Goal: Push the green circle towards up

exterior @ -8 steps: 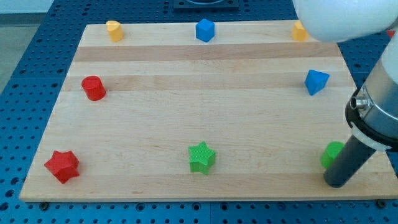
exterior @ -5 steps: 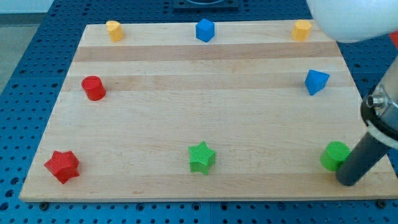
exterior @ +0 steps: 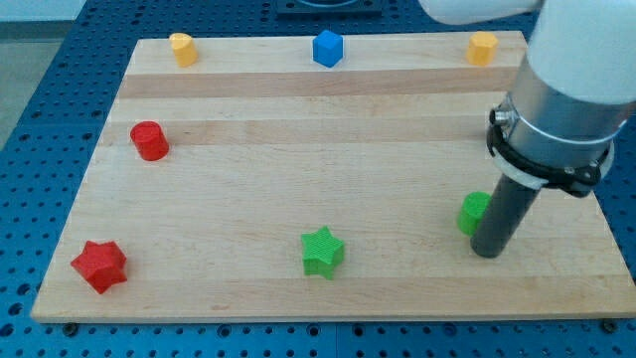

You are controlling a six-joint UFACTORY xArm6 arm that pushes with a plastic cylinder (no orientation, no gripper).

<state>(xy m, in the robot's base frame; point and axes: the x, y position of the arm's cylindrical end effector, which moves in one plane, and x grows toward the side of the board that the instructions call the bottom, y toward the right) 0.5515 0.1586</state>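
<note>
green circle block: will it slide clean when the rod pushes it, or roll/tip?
Probably slides: the small green circle block looks squat and sits flat on the smooth wooden board, so tipping seems unlikely. My tip touches its right-bottom side, off-centre, so the round wall may slip off sideways. It likely is light and rigid.

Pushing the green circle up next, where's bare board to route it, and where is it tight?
Open: the wide middle, bordered by the red cylinder, blue block and green star. Tight: the view's right, where my tip sits against the green circle, on its lower right, and the arm hides the board above. A yellow block sits at the top right.
</note>
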